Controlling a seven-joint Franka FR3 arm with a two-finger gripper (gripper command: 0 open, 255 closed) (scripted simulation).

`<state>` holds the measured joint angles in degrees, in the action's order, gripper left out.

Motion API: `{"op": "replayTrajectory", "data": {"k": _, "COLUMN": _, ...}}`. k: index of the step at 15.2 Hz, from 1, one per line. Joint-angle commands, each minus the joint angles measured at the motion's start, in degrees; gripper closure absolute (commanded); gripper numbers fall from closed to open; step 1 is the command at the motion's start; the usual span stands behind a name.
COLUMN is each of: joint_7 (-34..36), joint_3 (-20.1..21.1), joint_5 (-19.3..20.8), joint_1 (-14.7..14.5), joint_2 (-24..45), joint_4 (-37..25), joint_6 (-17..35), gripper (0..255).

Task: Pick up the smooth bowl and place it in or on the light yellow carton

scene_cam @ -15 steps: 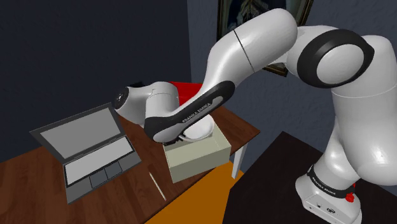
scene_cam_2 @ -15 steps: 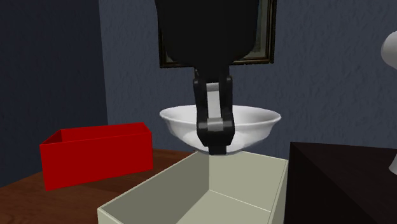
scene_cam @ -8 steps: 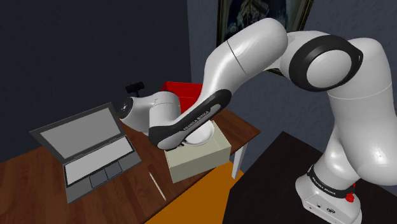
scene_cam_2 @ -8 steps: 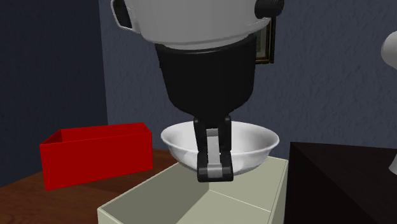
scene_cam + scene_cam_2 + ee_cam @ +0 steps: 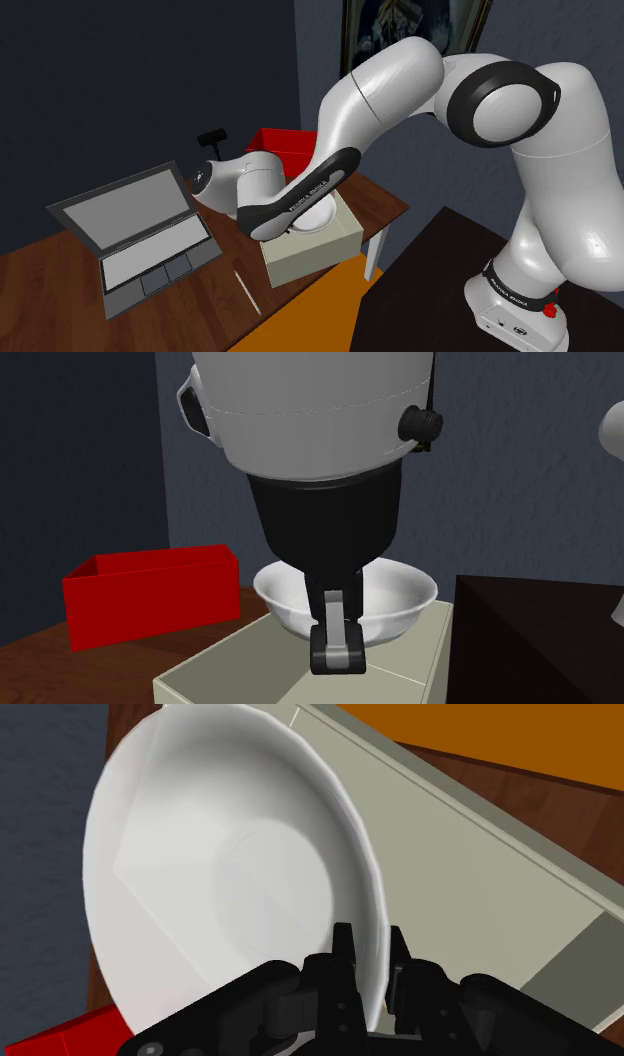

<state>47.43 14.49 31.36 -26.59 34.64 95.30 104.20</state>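
Wooden table [image 5: 60, 290] bears carton [image 5: 220, 677]; end effector [image 5: 338, 650] hides part of bowl [image 5: 400, 597].

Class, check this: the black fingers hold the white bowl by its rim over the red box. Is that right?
Not quite. The fingers hold the white bowl by its rim over the pale carton, not the red box; the second exterior view shows it.

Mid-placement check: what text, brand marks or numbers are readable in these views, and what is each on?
"FRANKA EMIKA": white letters on the dark strip of the forearm, shoulder view.
Lettering on the band at the arm's base: too small to read.
No text on the white bowl, pale carton, red box or laptop.
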Motion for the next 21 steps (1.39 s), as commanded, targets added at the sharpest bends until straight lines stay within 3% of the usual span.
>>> {"op": "replayTrajectory", "data": {"k": 1, "joint_7": 0.0, "joint_3": 0.0, "joint_5": 0.0, "joint_1": 0.0, "joint_2": 0.0, "joint_4": 0.0, "joint_6": 0.0, "gripper": 255}}
{"op": "replayTrajectory", "data": {"k": 3, "joint_7": 0.0, "joint_3": 0.0, "joint_5": 0.0, "joint_1": 0.0, "joint_2": 0.0, "joint_4": 0.0, "joint_6": 0.0, "gripper": 255}}
{"op": "replayTrajectory", "data": {"k": 4, "joint_7": 0.0, "joint_3": 0.0, "joint_5": 0.0, "joint_1": 0.0, "joint_2": 0.0, "joint_4": 0.0, "joint_6": 0.0, "gripper": 0}}
{"op": "replayTrajectory", "data": {"k": 9, "joint_7": 0.0, "joint_3": 0.0, "joint_5": 0.0, "joint_1": 0.0, "joint_2": 0.0, "joint_4": 0.0, "joint_6": 0.0, "gripper": 0}}
{"op": "replayTrajectory", "data": {"k": 13, "joint_7": -1.2, "joint_3": 0.9, "joint_5": -1.4, "joint_1": -1.8, "joint_2": -0.4, "joint_4": -6.0, "joint_6": -6.5, "gripper": 0}}
{"op": "replayTrajectory", "data": {"k": 21, "joint_7": -1.2, "joint_3": 0.9, "joint_5": -1.4, "joint_1": -1.8, "joint_2": -0.4, "joint_4": -6.0, "joint_6": -6.5, "gripper": 0}}
